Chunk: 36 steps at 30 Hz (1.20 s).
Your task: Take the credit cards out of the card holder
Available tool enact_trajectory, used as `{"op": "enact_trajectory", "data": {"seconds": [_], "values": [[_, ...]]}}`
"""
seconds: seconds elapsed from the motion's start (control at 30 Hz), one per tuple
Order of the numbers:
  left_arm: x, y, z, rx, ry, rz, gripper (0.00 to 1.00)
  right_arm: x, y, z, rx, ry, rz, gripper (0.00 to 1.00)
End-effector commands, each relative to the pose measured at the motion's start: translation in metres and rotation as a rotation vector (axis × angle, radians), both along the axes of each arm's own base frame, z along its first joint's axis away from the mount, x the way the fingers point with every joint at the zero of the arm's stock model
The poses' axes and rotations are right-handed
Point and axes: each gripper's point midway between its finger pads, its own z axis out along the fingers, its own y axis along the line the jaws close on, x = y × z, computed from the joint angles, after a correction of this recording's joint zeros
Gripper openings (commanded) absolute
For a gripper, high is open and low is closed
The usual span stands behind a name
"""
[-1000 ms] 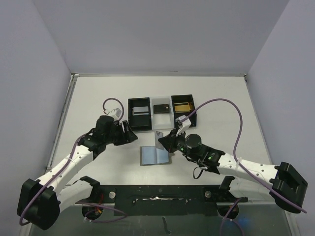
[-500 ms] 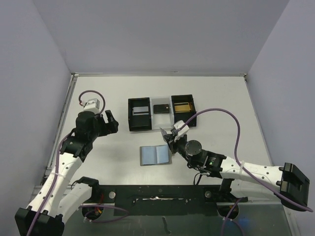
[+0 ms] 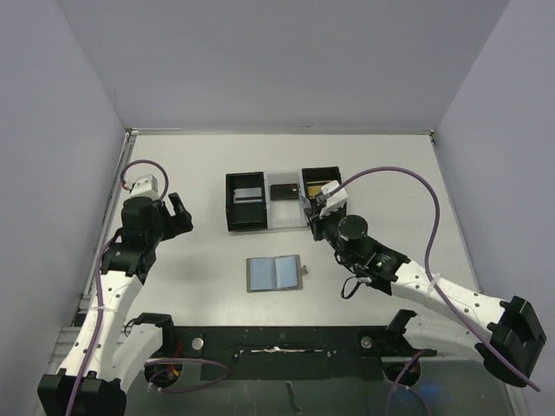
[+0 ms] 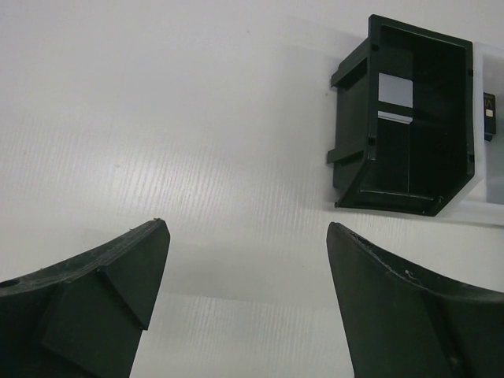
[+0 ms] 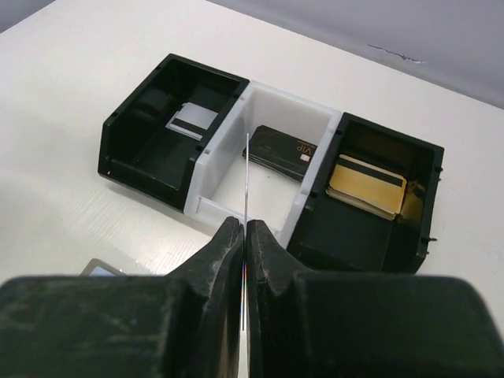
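- Pinching one credit card [image 5: 246, 169] edge-on in my right gripper [image 5: 245, 236], jaws closed tight so the thin card cannot tip.
- I hold it over the tray [image 5: 268, 88], probably to drop it in.
- Card holder [image 3: 275, 273] lies open flat on the table [image 3: 390, 173], apart from both arms.
- Left gripper [image 4: 246, 228] gapes empty, parked clear at the left.

Even, diffuse light from above fills the overhead view: the white table [image 3: 390, 173] is bright, and the arms [image 3: 113, 286] cast only faint, soft-edged shadows. In the left wrist view the table is nearly washed out, with a grey shadow band between the dark, slightly soft fingers [image 4: 87, 291] of the left gripper [image 4: 246, 227]. In the right wrist view the right gripper [image 5: 245, 224] blurs near the lens, the tray [image 5: 142, 169] is sharp, and the edge of the credit card [image 5: 246, 181] glints rainbow.
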Motion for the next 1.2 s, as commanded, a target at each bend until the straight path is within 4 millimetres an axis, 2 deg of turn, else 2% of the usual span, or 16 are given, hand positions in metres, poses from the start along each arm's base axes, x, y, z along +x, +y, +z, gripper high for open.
{"op": "enact_trajectory", "data": {"seconds": [0.0,0.23,0.43,0.57,0.67,0.77,0.9,1.17], "values": [[0.006,0.002,0.015,-0.002,-0.058,0.011,0.82,0.008,0.028,0.043,0.013,-0.103,0.126,0.00],[0.005,0.014,0.012,0.029,-0.042,0.069,0.82,0.030,0.072,0.046,-0.252,-0.143,0.302,0.00],[0.004,0.017,0.014,0.038,-0.048,0.089,0.82,0.045,0.117,0.029,-0.533,-0.251,0.452,0.00],[0.002,0.021,0.015,0.047,-0.052,0.106,0.82,0.065,0.134,0.007,-0.777,-0.306,0.481,0.00],[0.001,0.032,0.013,0.075,-0.036,0.160,0.83,0.074,0.154,0.000,-0.804,-0.318,0.559,0.00],[0.002,0.031,0.013,0.070,-0.032,0.156,0.83,0.082,0.174,-0.008,-0.783,-0.310,0.605,0.00],[0.003,0.028,0.015,0.060,-0.049,0.145,0.83,0.099,0.182,-0.029,-0.845,-0.269,0.601,0.00],[0.002,0.027,0.017,0.053,-0.057,0.139,0.83,0.127,0.187,-0.051,-0.914,-0.257,0.575,0.00]]}}
